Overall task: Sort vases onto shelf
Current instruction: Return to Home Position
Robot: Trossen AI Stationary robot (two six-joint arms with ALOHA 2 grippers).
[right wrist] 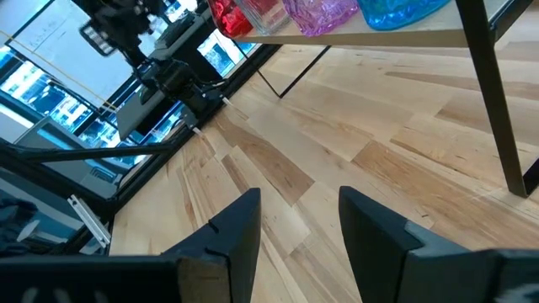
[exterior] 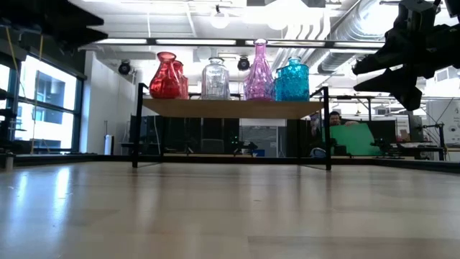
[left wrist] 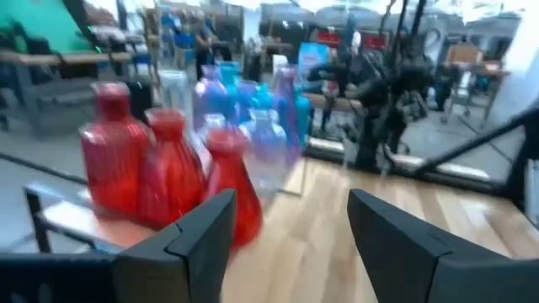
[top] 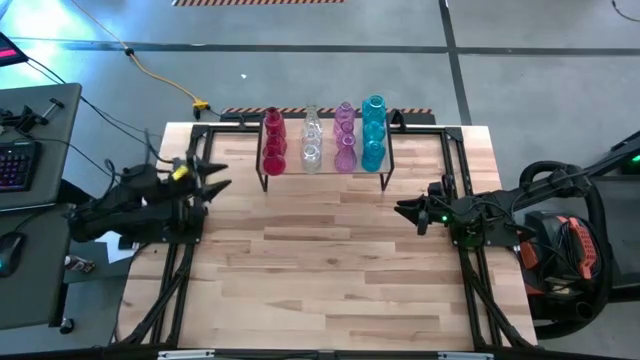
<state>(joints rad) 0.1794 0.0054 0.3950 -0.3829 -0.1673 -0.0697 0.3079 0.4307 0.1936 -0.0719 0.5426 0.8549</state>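
The vases stand upright on their bases on the shelf [top: 300, 171] at the table's far side, in four rows by colour: red [top: 273, 140], clear [top: 311, 140], pink-purple [top: 345, 140] and teal [top: 373, 135]. The low view shows the same rows, red [exterior: 167, 76] through teal [exterior: 292, 80], on the shelf top [exterior: 230, 108]. My left gripper [top: 222, 178] hovers open at the table's left side, pointing level toward the red vases [left wrist: 160, 168], with nothing between its fingers [left wrist: 290, 227]. My right gripper [top: 418, 200] hovers open at the right side, empty [right wrist: 299, 219], below the shelf's near right corner.
Bare plank tabletop [top: 320, 260] spreads between the two arms and toward the near edge. The shelf's thin black legs [right wrist: 497, 109] stand close to my right gripper. A desk with a keyboard [top: 15, 165] sits beyond the table's left side. A person [exterior: 334, 119] shows far behind the shelf.
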